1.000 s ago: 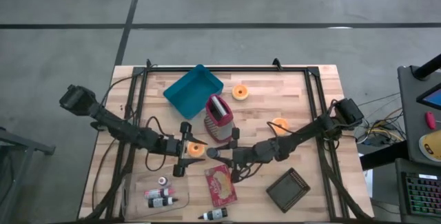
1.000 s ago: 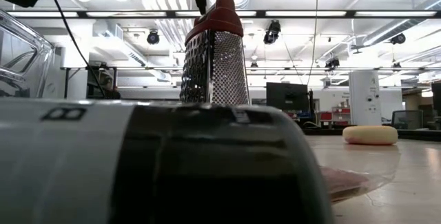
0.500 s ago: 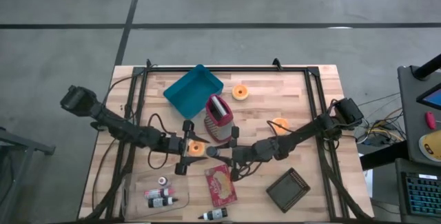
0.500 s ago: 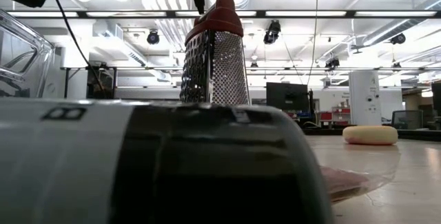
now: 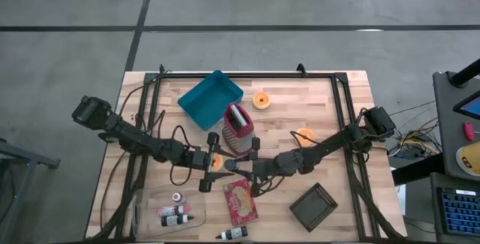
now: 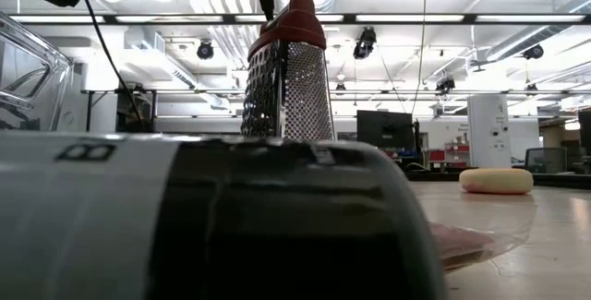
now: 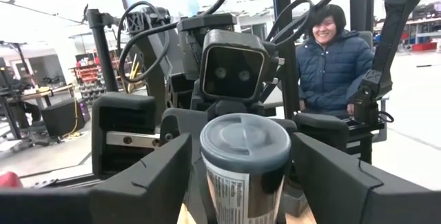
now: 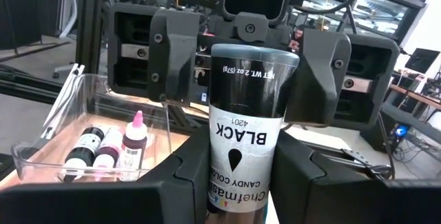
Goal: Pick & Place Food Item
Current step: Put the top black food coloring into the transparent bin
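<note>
I read the label in the right wrist view: bottle (image 8: 246, 138) reads "BLACK", "4201", "CANDY COLOR", "Chefmas…" (cut off), and upside down near the base "NET WT. 2 oz (57g)". The right gripper (image 5: 238, 167) is clamped on this bottle at its lower body, bottle held upside down above mid-table, just in front of the grater (image 5: 238, 130).

The left gripper (image 5: 212, 161) faces it side-on. Its fingers (image 7: 148, 176) stand spread on either side of the grey base, apart from it, no contact seen. An orange item shows just below this gripper in the high view; I can't tell what it is.

Clear tray (image 8: 83, 124) w/ three small dye bottles sits at the near-left table corner; their labels are too small to read.

Room: red packet (image 5: 240, 201) lies directly under the hand-off point. Teal bin (image 5: 210, 98) is behind the grater. Dark square block (image 5: 313, 206) lies near-right. Open wood lies far-right around two orange pieces (image 5: 261, 100).

A person in a dark jacket (image 7: 335, 65) stands beyond the table.
</note>
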Tool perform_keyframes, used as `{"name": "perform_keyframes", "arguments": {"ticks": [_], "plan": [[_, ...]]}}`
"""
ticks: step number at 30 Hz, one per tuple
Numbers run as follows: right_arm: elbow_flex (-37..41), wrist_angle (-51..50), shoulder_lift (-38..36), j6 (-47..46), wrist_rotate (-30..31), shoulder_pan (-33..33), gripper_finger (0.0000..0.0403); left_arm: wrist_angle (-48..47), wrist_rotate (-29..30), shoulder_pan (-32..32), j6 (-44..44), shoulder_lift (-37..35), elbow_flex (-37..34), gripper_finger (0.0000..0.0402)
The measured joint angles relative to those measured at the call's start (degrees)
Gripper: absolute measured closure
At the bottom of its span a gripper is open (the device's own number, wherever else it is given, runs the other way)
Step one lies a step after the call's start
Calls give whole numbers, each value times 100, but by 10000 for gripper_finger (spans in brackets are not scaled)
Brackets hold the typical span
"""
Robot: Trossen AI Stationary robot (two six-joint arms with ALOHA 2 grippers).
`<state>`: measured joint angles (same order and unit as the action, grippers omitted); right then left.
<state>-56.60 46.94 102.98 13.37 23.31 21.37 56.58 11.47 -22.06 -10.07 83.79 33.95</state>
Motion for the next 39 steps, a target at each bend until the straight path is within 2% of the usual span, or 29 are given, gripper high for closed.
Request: {"name": "perform_keyframes", "arguments": {"ticks": [10,28,39], "plan": [[0,2,0,-49,-105,-7,301,1,0,0,-41,-17,0,155],[0,11,0,-66,-105,-39,301,2,-16,0,-95,-17,0,270],[0,8,0,-62,-105,-42,301,2,-14,-2,-189,-20,0,281]]}}
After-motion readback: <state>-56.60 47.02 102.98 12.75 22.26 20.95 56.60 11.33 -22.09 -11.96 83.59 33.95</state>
